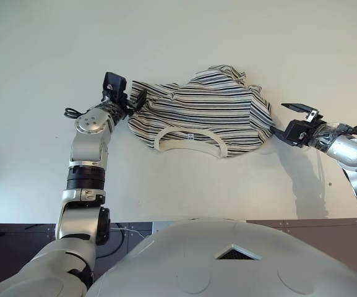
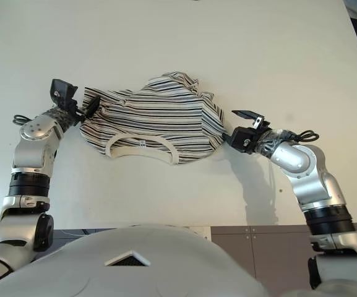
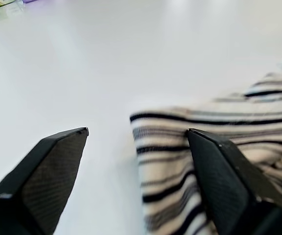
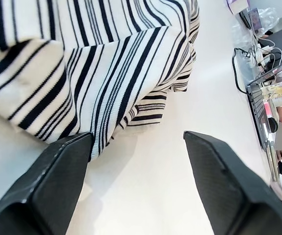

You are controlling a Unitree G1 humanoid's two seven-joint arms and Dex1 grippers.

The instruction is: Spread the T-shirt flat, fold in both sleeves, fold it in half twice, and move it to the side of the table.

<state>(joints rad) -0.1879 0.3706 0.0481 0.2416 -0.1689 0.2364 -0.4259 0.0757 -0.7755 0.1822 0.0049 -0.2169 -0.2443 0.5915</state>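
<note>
A black-and-white striped T-shirt lies bunched on the white table, its cream collar facing the near edge. My left gripper sits at the shirt's left edge, open, with one finger over the striped cloth and the other finger above bare table. My right gripper is at the shirt's right edge, open, one finger touching the sleeve and the other finger over the table.
White tabletop spreads wide on all sides of the shirt. The table's near edge runs just below the arms. Clutter on another desk shows beyond the table in the right wrist view.
</note>
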